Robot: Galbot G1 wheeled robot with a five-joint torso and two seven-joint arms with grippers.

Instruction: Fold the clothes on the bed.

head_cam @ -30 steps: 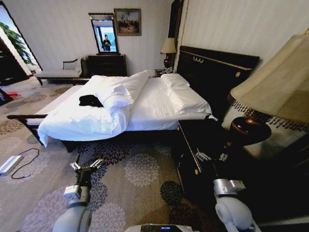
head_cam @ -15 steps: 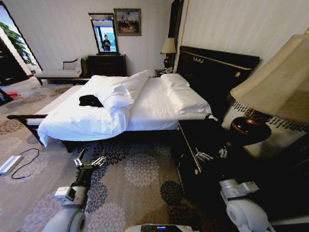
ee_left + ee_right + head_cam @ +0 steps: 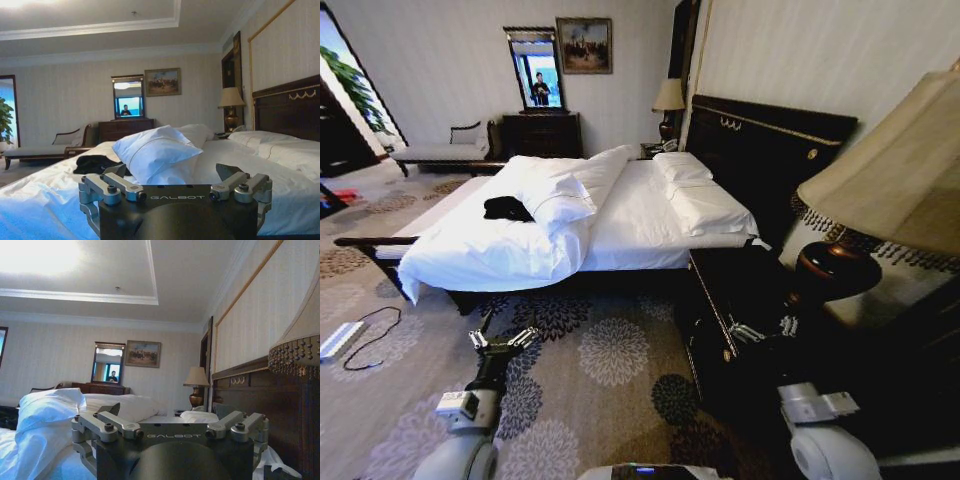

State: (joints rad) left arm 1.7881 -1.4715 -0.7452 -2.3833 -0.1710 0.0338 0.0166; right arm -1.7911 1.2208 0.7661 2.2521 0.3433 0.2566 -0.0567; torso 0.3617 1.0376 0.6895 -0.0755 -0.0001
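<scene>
Head view: black T-shirt (image 3: pixel 507 208) lies bunched on the bed (image 3: pixel 640 215) beside a pillow (image 3: pixel 555 197); left tool (image 3: pixel 503 341) and right tool (image 3: pixel 761 329), well short of it, spread open, empty. Left wrist view: T-shirt (image 3: pixel 95 163) beyond the fingers (image 3: pixel 106 185).

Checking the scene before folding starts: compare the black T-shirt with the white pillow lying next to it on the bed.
The T-shirt is black, limp and crumpled into a low heap; the pillow is white, plump and stands higher. The T-shirt is the smaller of the two. It lies nearer the bed's foot end, the pillow closer to the middle. Both rest on the white duvet, side by side.
</scene>
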